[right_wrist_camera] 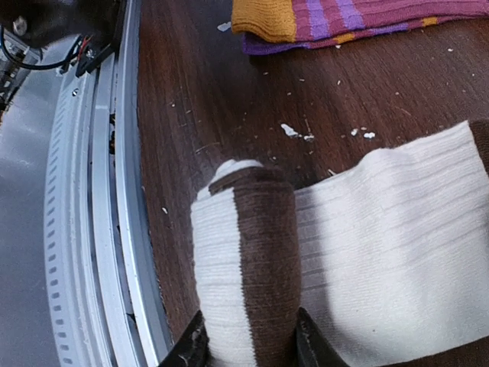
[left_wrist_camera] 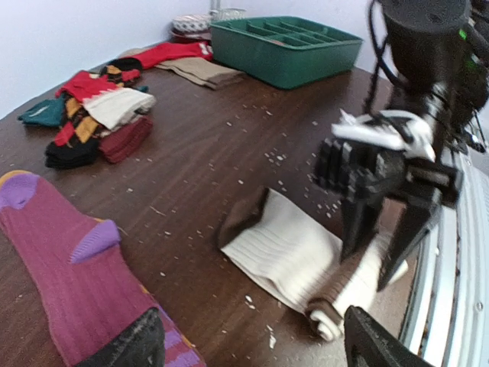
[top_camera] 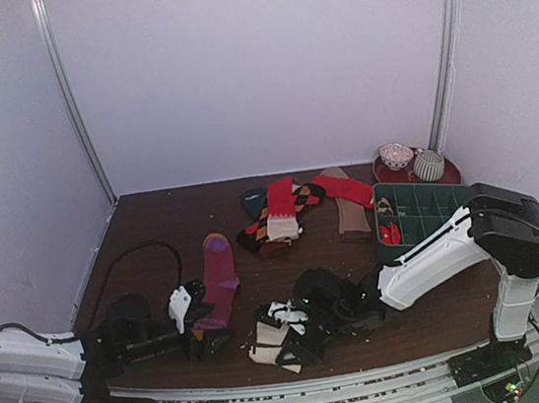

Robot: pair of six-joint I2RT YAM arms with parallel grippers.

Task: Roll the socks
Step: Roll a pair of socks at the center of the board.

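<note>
Right pincer (left_wrist_camera: 370,264) clamping rolled cream-and-brown sock (right_wrist_camera: 382,245), left pincer (left_wrist_camera: 252,340) open, green tray (left_wrist_camera: 306,65) shown from left wrist

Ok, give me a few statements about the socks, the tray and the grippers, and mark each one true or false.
1. The right gripper has its fingers around the rolled end of the cream sock. True.
2. The purple sock is rolled up. False: it lies flat.
3. The green tray sits at the left edge of the table. False: it is on the right side, towards the back.
4. The left gripper is open and holds nothing. True.
5. The cream sock is rolled all the way. False: only one end is rolled; the rest lies flat.
</note>
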